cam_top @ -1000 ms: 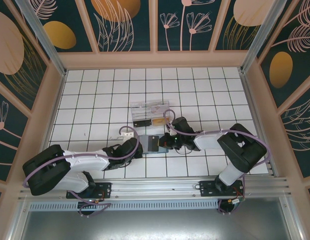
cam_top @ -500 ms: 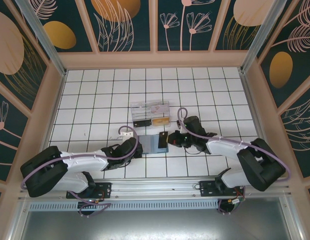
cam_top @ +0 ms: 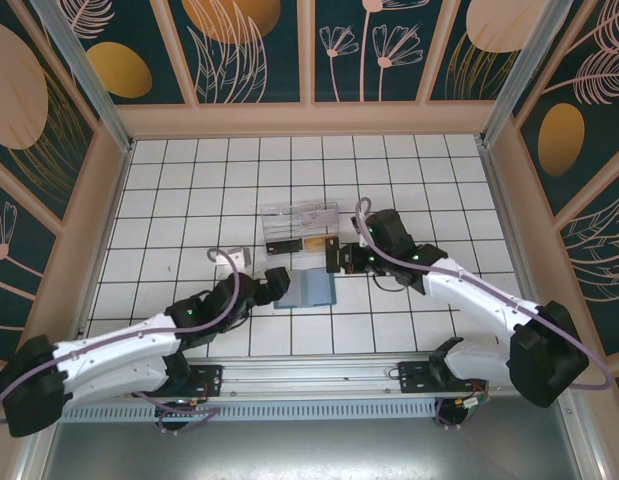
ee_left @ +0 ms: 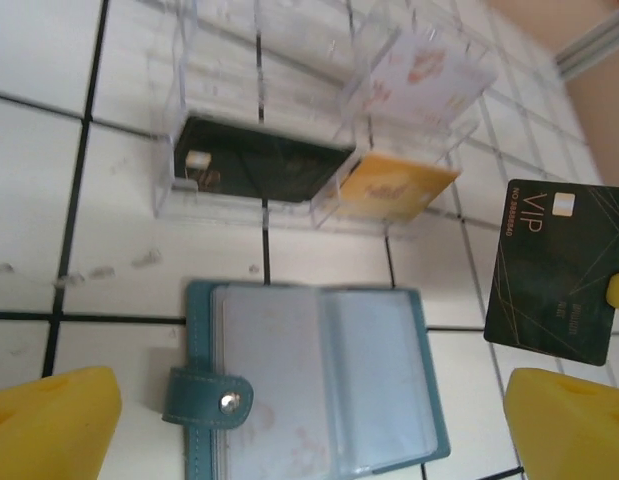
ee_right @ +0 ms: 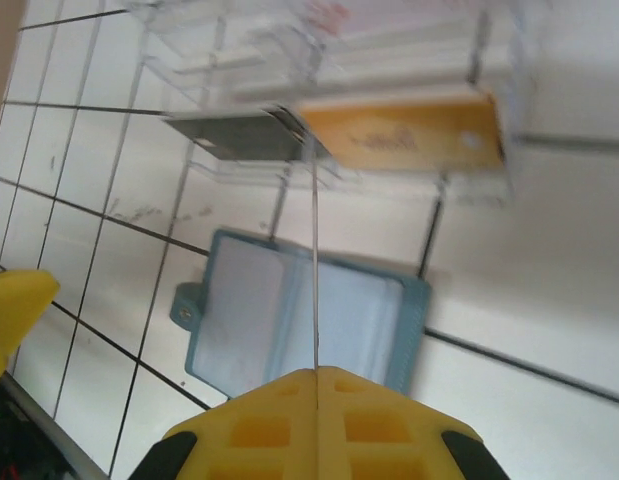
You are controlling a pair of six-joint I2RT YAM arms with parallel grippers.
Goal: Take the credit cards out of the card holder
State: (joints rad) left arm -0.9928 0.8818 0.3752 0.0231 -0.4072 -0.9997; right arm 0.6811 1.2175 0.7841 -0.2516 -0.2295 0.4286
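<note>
While the card holder [cam_top: 307, 288] lies spread open and flat on the white tiles at the centre of the top view, just below the clear compartment box [cam_top: 299, 228], the step in hand seems to be carrying off a card drawn from it. The right gripper [ee_right: 316, 378] is clenched on a dark VIP card [ee_left: 559, 270], held clear of the holder's right side and near the box's lower right corner. The left gripper [ee_left: 309, 425] hangs released over the holder's left part, its yellow fingers [ee_left: 49, 425] wide apart and gripping nothing. Next, I judge, the card wants lowering into a box compartment beside the black card [ee_left: 259, 170] and the gold card [ee_left: 394, 190] lying there, then a check of the sleeves, since I cannot tell whether any cards remain. Seen from the left wrist, the held card shows its printed face and the holder its snap tab [ee_left: 209, 395]. From the right wrist, that card is a thin edge-on line.
</note>
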